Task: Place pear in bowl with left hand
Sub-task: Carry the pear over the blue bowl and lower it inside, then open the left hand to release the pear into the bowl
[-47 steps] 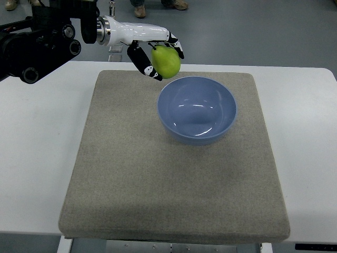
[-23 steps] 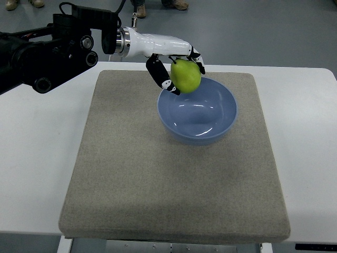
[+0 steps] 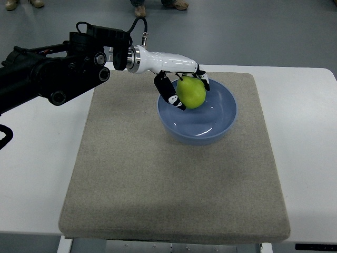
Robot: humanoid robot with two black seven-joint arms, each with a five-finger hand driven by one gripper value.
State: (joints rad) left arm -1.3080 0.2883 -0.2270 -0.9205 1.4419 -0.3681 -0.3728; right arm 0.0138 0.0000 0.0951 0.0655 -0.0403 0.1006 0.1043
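Note:
My left hand (image 3: pixel 185 89), white with black fingers, reaches in from the upper left and is shut on a green pear (image 3: pixel 191 93). It holds the pear over the left inner part of the blue bowl (image 3: pixel 218 124), just above the bowl's floor. The bowl stands upright on the grey mat (image 3: pixel 158 168), toward its far right. The fingers wrap the pear from both sides; a thumb (image 3: pixel 169 94) hangs over the bowl's left inner part. The right arm does not show.
The mat lies on a white table (image 3: pixel 37 158). The black left arm (image 3: pixel 52 74) spans the table's far left corner. Shoes of people (image 3: pixel 139 9) stand on the floor beyond the table's far edge.
My left hand has carried the pear right and down, from beyond the mat's far edge to inside the bowl's rim. The bowl has not moved.

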